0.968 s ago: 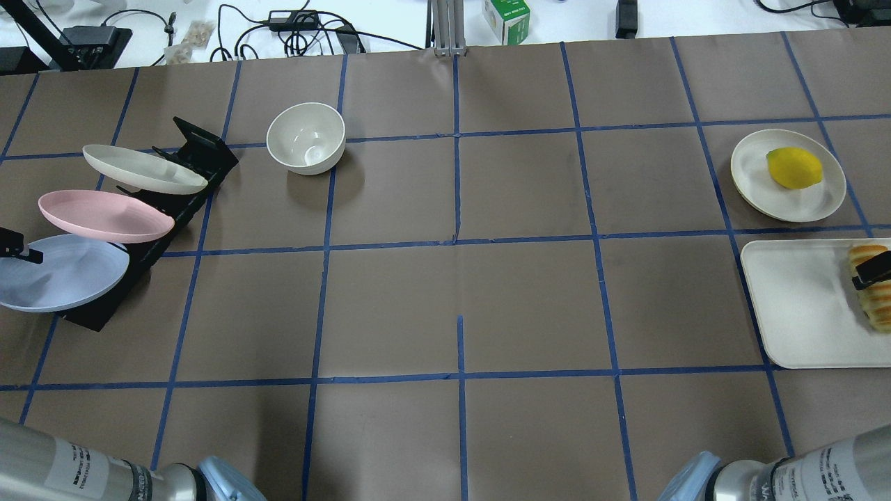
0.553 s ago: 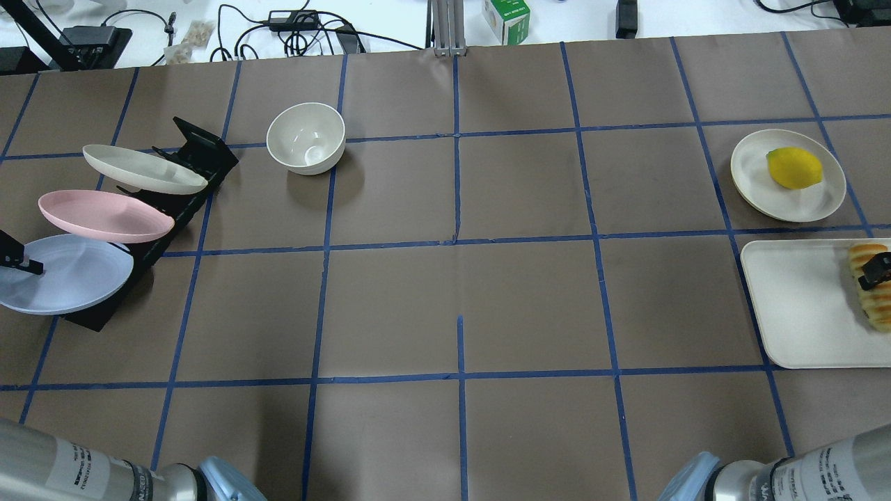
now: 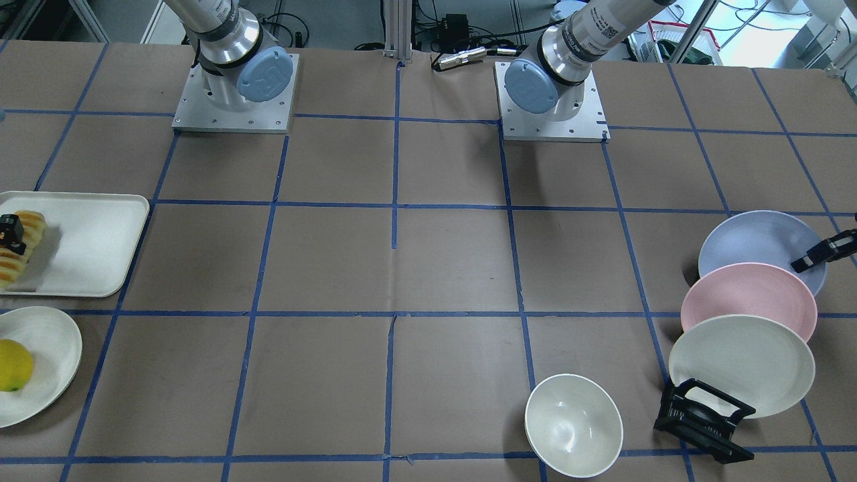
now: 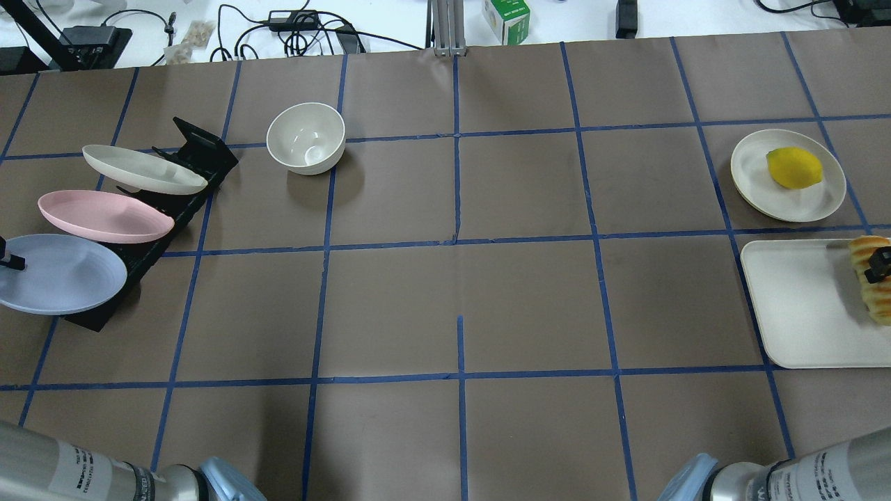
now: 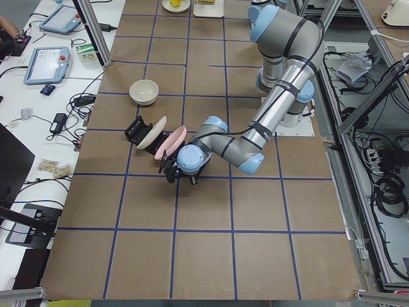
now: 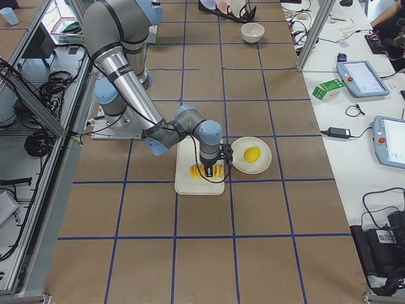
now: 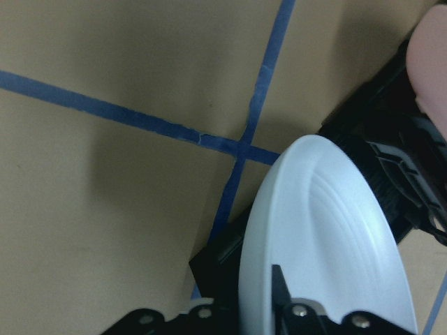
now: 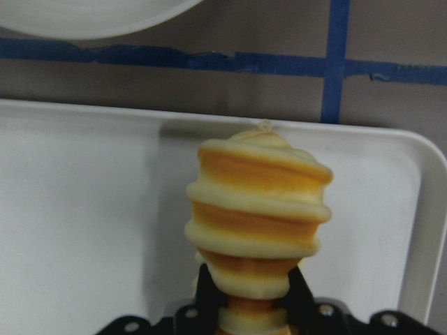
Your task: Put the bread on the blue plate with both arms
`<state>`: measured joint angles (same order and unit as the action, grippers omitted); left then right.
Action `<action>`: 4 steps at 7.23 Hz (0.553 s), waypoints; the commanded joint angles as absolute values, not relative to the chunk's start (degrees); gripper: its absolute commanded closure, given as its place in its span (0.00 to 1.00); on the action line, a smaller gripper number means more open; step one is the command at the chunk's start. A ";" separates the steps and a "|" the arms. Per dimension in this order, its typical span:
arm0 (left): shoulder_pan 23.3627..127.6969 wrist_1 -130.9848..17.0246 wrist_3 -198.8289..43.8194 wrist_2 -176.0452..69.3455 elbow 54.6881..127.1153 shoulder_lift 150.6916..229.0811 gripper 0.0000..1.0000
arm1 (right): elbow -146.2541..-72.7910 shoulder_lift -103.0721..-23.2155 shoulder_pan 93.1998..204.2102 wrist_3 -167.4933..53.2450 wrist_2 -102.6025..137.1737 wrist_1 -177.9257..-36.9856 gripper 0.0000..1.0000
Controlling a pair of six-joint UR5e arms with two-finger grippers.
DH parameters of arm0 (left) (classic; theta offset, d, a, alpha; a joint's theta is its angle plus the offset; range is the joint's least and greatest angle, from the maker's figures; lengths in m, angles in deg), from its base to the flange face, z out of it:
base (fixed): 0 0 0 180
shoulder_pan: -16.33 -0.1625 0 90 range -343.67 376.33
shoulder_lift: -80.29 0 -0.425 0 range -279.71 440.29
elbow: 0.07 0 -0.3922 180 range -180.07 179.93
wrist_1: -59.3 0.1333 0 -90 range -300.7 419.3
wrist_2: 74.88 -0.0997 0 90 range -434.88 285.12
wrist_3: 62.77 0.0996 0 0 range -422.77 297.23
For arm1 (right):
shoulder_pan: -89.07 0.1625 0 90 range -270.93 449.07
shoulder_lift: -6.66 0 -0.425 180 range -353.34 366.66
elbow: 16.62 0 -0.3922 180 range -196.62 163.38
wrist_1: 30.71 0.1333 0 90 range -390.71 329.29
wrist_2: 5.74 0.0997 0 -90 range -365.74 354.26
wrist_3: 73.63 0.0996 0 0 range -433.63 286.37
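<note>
Pinching the bread [image 8: 257, 209] around its middle on the white tray [image 8: 84, 209], right fingers [image 8: 300, 296] closed, long axis pointing straight away; left fingers [image 7: 281, 287] clamped on the blue plate [image 7: 328, 237], far across the counter [image 4: 459, 278]

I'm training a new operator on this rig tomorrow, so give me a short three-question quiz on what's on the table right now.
1. True or false: the bread lies on the blue plate.
2. What does the lemon sit on? A) the bowl B) a cream plate C) the pink plate
3. Fill in: the left gripper clamps the rim of the ___ plate.
Key: 1 false, it is at the white tray, in the right gripper. 2 B. 3 blue.
</note>
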<state>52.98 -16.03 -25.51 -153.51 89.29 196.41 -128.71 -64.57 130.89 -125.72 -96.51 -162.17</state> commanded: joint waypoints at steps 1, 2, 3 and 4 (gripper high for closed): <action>53.16 -19.51 -25.51 -153.72 87.05 194.56 1.00 | -128.68 -67.59 131.70 -125.66 -96.35 -158.78 0.59; 53.16 -22.06 -25.51 -153.63 85.03 193.85 1.00 | -128.50 -67.86 132.83 -125.57 -96.44 -158.59 0.59; 53.16 -26.35 -25.51 -153.72 83.01 192.98 1.00 | -128.33 -68.91 133.63 -125.31 -96.44 -157.98 0.59; 52.99 -30.74 -25.51 -154.50 80.99 192.01 1.00 | -128.06 -70.84 134.59 -124.17 -96.35 -155.02 0.59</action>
<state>53.12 -25.63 -25.51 -153.89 83.48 193.16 -128.33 -68.93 133.44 -125.12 -96.41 -157.56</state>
